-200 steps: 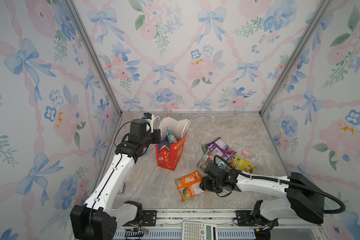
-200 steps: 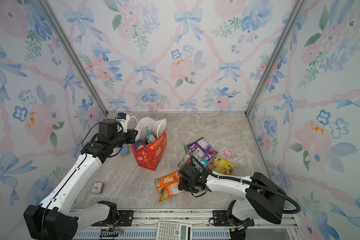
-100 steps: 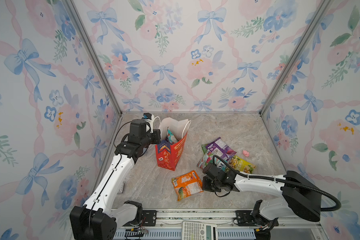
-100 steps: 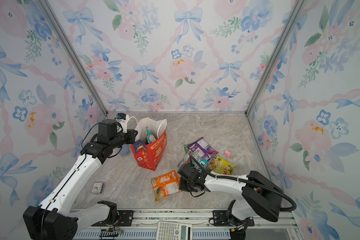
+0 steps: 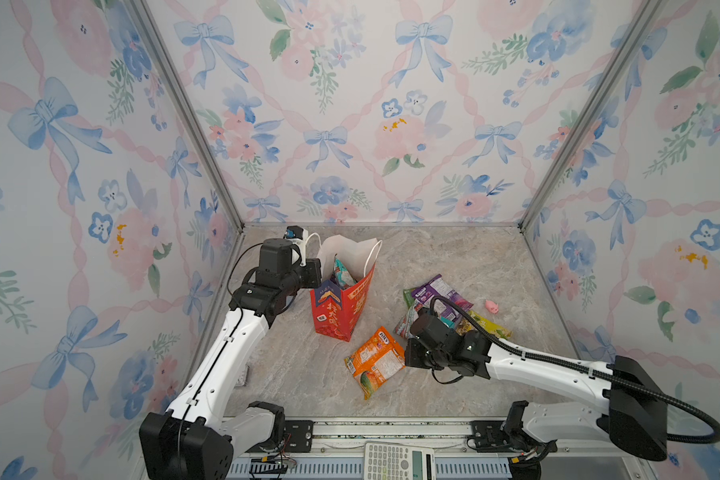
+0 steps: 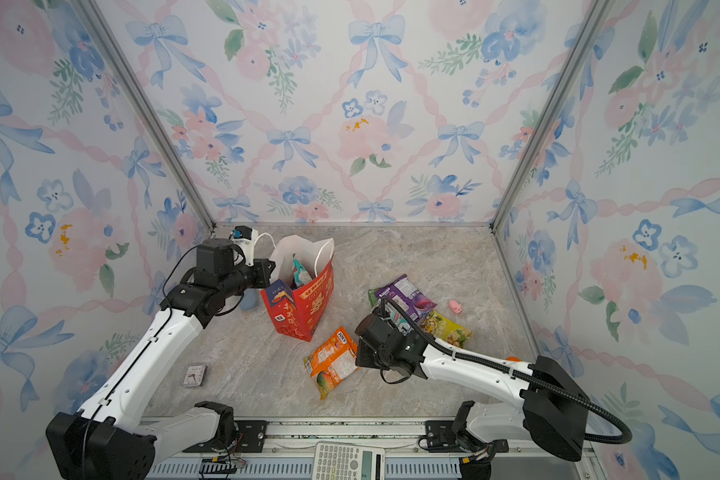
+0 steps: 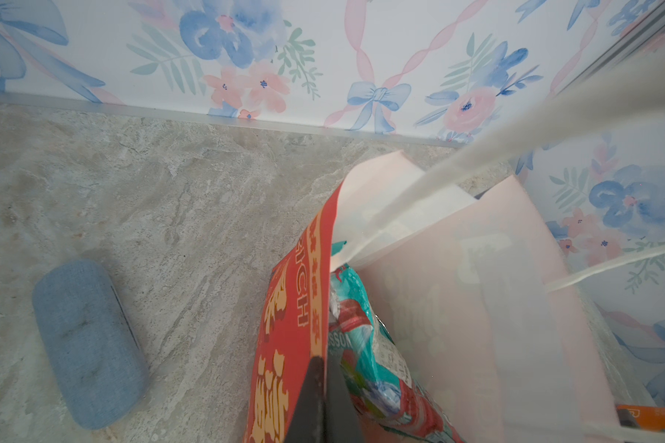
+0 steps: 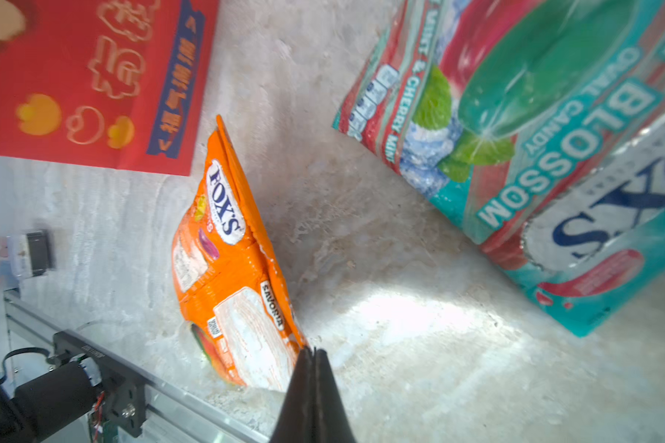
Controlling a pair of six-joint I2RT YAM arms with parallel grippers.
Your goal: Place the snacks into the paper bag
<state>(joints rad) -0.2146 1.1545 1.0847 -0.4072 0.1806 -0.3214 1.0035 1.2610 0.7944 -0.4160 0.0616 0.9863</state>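
Snacks (image 5: 437, 293): one teal packet (image 5: 341, 272) in bag (image 5: 337, 316), left gripper (image 7: 320, 364) pinching its wall; right gripper (image 8: 313, 356) pinching orange packet (image 5: 375, 361); rest on table (image 5: 454, 249).

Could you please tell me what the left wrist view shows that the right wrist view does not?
Left wrist only: blue fabric case; teal packet inside the paper bag; left end effector pinching its wall. Right wrist only: orange packet, its edge pinched by the right end effector; a second teal packet. Both: the bag's red outside and the marble floor.
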